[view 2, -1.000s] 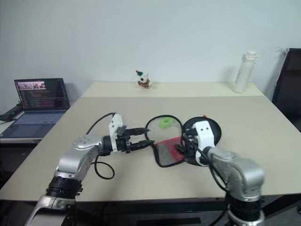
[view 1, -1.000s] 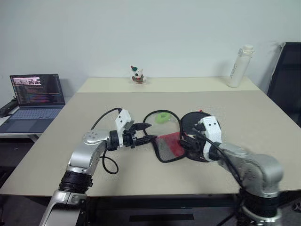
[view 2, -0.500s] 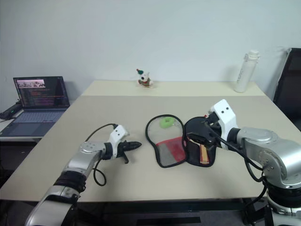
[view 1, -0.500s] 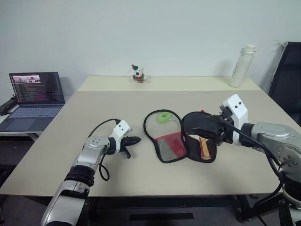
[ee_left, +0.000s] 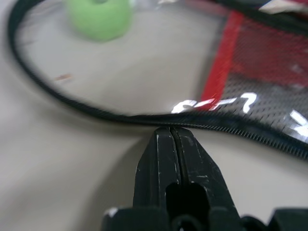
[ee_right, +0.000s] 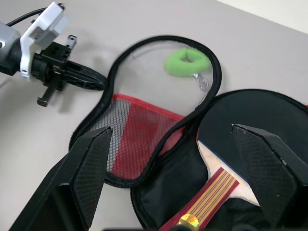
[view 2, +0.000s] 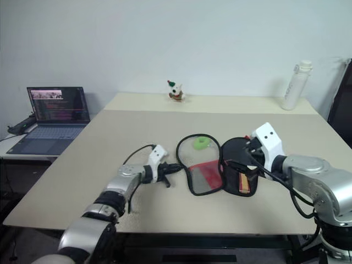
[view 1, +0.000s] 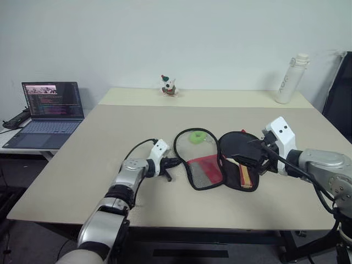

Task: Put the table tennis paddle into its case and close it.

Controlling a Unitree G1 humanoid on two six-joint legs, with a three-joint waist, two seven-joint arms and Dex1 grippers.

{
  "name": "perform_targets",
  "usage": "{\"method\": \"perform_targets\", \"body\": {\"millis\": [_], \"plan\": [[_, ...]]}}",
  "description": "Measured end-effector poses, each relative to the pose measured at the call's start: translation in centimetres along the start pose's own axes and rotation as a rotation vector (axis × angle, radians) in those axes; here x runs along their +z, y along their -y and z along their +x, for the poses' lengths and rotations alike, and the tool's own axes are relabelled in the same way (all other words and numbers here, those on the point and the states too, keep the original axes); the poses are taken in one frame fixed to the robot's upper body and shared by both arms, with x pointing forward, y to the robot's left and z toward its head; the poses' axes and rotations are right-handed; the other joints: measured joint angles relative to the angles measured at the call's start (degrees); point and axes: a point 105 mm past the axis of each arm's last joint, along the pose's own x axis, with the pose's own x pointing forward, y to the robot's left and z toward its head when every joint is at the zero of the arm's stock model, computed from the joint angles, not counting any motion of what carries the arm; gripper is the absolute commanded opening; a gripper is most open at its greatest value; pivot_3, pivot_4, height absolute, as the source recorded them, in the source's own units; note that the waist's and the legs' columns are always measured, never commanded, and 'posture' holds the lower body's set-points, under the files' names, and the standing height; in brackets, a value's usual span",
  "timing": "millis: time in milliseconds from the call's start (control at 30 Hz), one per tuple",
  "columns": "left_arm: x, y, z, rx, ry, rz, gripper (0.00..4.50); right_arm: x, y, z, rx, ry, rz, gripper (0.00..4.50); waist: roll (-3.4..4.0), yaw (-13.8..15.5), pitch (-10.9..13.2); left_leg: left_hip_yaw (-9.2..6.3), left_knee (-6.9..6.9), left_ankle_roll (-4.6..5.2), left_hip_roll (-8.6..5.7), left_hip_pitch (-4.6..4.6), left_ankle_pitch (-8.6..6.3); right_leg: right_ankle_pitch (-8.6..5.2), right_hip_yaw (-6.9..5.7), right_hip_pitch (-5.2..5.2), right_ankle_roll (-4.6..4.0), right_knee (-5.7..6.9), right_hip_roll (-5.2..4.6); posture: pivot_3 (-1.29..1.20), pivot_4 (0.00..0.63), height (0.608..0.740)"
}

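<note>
Moved: left gripper [ee_left: 172,132], formerly spread above the table, now pressed together at the zip rim of the case [view 1: 206,170], tips against the edge, nothing visibly pinched, probably to close the flap. Case: lying open. Table tennis paddle [ee_right: 243,139]: in its right half, handle outward. Right gripper [ee_right: 175,139]: spread wide, hovering over the paddle.

Left arm reaches forward low over the surface [view 1: 99,143], its pincer [view 1: 175,161] squeezed fully together and pointing inward toward the right. Right arm hangs a bit higher, its pincer [view 1: 254,160] spread wide, angled down and aimed to the left.
</note>
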Motion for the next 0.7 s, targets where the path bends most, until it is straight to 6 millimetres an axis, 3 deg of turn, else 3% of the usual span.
{"method": "perform_targets", "body": {"millis": [100, 233, 500, 567, 700], "plan": [[1.6, 0.5, 0.9, -0.033, 0.03, 0.029, 0.04, -0.1, 0.8, -0.6, -0.03, -0.004, 0.006, 4.31, -0.01, 0.0, 0.0, 0.0, 0.0, 0.0, 0.01, -0.1, 0.0, 0.0, -0.01, -0.09, 0.0, 0.0, 0.01, 0.0, 0.15, 0.74], [5.2, 1.5, 2.5, -0.081, 0.105, 0.09, 0.04, -0.6, 2.1, -1.8, -0.087, -0.014, 0.023, 4.31, -0.05, 0.1, 0.0, 0.0, 0.01, 0.0, -0.01, -0.14, 0.0, 0.01, -0.02, -0.1, 0.0, -0.01, 0.01, 0.0, 0.15, 0.74], [14.4, 6.6, 6.4, -0.226, 0.307, 0.205, 0.04, -1.6, 4.8, -4.6, -0.206, -0.046, 0.067, 4.31, -0.09, 0.2, 0.1, 0.03, 0.02, 0.0, -0.03, -0.16, 0.0, 0.01, 0.01, -0.1, 0.03, -0.08, 0.0, 0.0, 0.15, 0.74], [15.1, 7.5, 7.1, -0.235, 0.325, 0.207, 0.04, -1.9, 5.2, -4.9, -0.217, -0.056, 0.08, 4.31, -0.09, -0.3, 0.1, 0.06, 0.02, 0.01, -0.01, -0.11, -0.01, 0.01, 0.06, -0.1, 0.03, -0.06, 0.03, 0.0, 0.15, 0.74], [14.6, 7.7, 7.3, -0.238, 0.323, 0.187, 0.04, -2.4, 5.6, -4.9, -0.23, -0.067, 0.101, 4.31, -0.09, -1.3, 0.1, 0.05, 0.02, 0.01, 0.04, -0.06, 0.0, 0.01, 0.06, -0.11, 0.03, 0.05, 0.09, 0.0, 0.15, 0.74]]}}
